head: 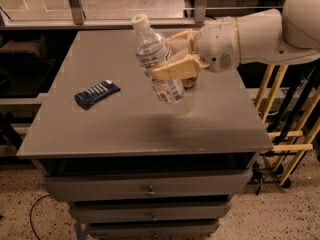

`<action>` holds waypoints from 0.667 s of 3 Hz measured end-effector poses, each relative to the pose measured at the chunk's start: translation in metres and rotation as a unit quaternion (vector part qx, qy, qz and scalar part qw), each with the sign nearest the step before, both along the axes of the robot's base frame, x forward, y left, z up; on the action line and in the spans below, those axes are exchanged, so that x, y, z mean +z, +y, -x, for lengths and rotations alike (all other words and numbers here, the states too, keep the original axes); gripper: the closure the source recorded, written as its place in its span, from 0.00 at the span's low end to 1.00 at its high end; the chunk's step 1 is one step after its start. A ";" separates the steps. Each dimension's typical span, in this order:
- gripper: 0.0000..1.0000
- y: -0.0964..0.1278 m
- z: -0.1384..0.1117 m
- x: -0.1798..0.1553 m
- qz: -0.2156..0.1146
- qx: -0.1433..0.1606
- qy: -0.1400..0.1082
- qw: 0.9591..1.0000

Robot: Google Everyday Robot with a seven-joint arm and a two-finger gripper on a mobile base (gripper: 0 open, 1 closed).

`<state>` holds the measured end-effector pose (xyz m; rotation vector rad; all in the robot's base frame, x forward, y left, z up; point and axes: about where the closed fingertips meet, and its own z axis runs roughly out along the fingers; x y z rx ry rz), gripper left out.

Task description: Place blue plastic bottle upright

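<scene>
The blue plastic bottle [154,58], clear with a white cap at top left and a white-and-pale-blue label, hangs above the middle of the grey table [125,129]. It is nearly upright, leaning a little with the cap toward the far left. My gripper [172,58] comes in from the right and is shut on the bottle around its middle, one tan finger [172,69] across the front. The bottle's base is clear of the tabletop.
A flat dark blue wrapped bar [97,94] lies on the table's left part. A tan drink can [188,82] stands behind the gripper, mostly hidden. The table has drawers below its front edge. Yellow frame rails [287,134] stand to the right.
</scene>
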<state>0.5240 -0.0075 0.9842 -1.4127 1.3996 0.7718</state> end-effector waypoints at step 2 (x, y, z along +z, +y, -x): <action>1.00 0.011 0.001 -0.024 -0.042 -0.002 0.005 0.999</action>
